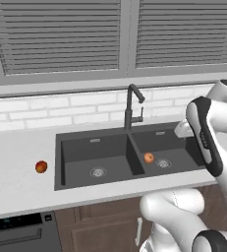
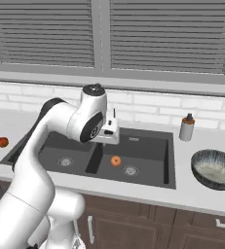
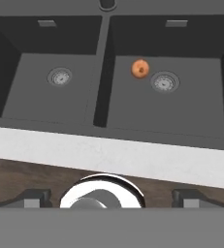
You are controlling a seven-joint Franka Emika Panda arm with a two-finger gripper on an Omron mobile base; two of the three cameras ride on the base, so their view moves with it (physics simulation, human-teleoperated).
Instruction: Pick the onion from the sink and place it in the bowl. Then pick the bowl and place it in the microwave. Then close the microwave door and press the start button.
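Note:
The onion (image 1: 149, 158) (image 2: 116, 161) (image 3: 140, 69), a small orange ball, lies on the floor of the right basin of the dark grey sink (image 1: 110, 152) (image 2: 148, 148) (image 3: 191, 111), just left of that basin's drain. My gripper (image 3: 112, 198) hangs above the sink's front edge, well short of the onion. It is open, its fingertips (image 3: 33, 197) wide apart with nothing between them. The ribbed blue-grey bowl (image 2: 196, 163) stands empty on the counter right of the sink. The microwave and its door are out of view.
A redder round fruit (image 1: 41, 167) (image 2: 3, 142) lies on the counter left of the sink. The tall dark faucet (image 1: 130, 106) rises behind the basin divider. A soap bottle (image 2: 186, 127) stands behind the sink's right corner. An appliance front (image 1: 16, 231) sits below the left counter.

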